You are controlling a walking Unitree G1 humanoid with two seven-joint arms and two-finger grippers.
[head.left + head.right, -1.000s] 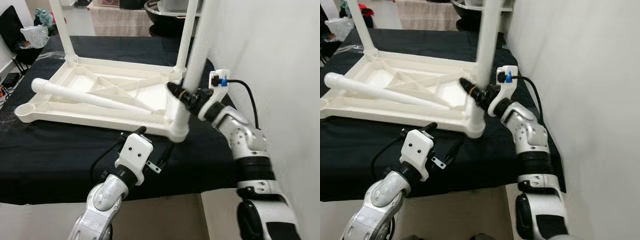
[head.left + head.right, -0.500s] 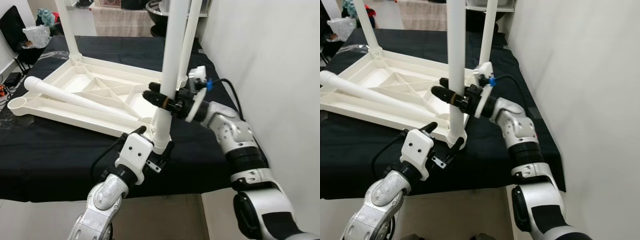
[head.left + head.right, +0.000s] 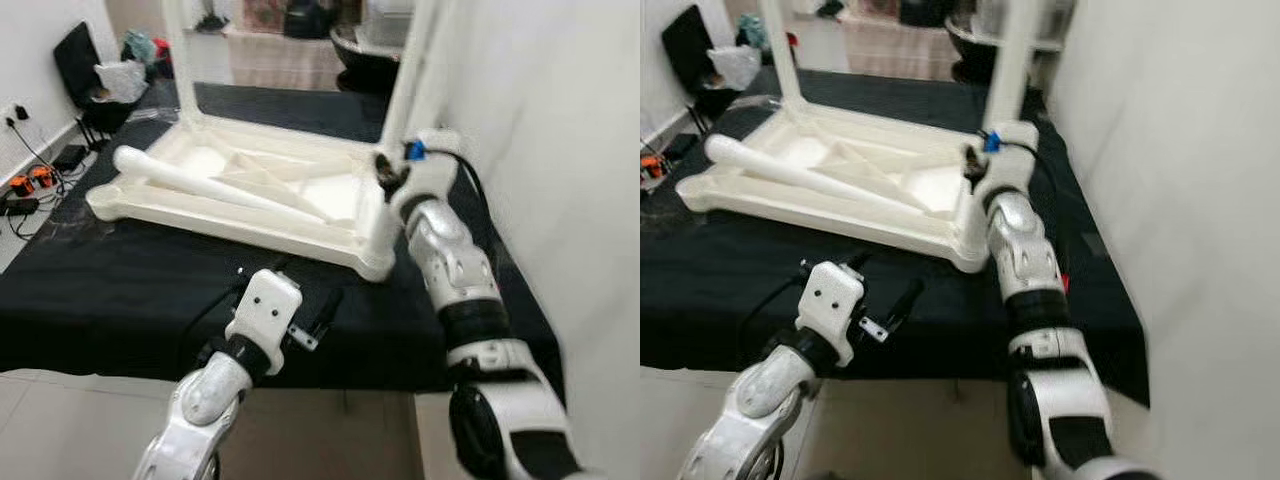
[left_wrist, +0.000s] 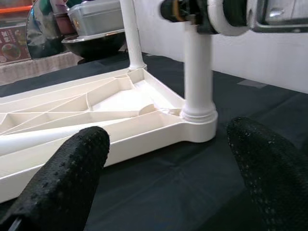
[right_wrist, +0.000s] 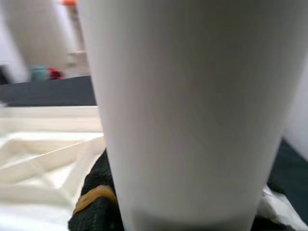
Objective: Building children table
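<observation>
An upturned white plastic children's table top (image 3: 240, 195), ribbed on its underside, lies on a black cloth-covered work surface (image 3: 110, 290) beside a white wall (image 3: 560, 150). A loose white tapered plastic leg (image 3: 200, 185) rests slantwise across the ribs inside the top. Three more white legs stand upright in corner sockets: one at the far left corner (image 3: 780, 60), one at the far right (image 4: 131, 33), and one at the near right corner (image 4: 198, 77), seated in its round socket at the edge of the top. The robot's right gripper (image 3: 975, 165) is at this near right leg, its black fingers (image 5: 94, 192) wrapped around the post and pressed against it, the leg looming close before the wrist camera. The left gripper (image 4: 168, 163) hovers low over the cloth just in front of the table top, its two stippled black fingers (image 4: 67, 173) spread wide apart with nothing between them, aimed toward the near right corner socket. In the background stand a dark round bowl (image 4: 94, 43) and a black chair (image 3: 85, 70).
</observation>
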